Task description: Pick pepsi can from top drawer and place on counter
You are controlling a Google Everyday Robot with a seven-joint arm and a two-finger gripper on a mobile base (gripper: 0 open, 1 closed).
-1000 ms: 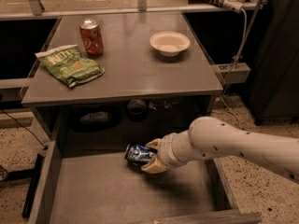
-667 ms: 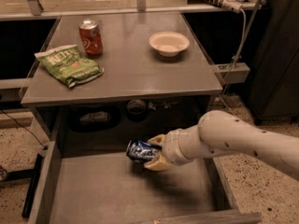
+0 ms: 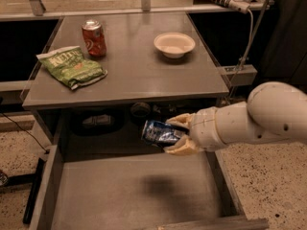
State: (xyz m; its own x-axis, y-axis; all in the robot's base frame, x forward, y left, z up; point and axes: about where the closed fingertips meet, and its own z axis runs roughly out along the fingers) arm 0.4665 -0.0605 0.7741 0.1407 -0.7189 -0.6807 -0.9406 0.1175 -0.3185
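Note:
The pepsi can [image 3: 158, 132] is dark blue with white markings and lies on its side in my gripper [image 3: 176, 135], lifted above the floor of the open top drawer [image 3: 134, 190]. The gripper's two pale fingers are shut on the can, one above and one below it. The can casts a shadow on the grey drawer bottom. My white arm [image 3: 259, 116] reaches in from the right. The grey counter [image 3: 134, 75] lies just above and behind the can.
On the counter stand a red-orange soda can [image 3: 93, 38], a green chip bag [image 3: 72, 67] and a white bowl [image 3: 174, 44]. A rail with a cable runs along the back right. Speckled floor lies on both sides of the drawer.
The gripper has risen with the pepsi can, from near the drawer floor to well above it, close under the counter's front edge.

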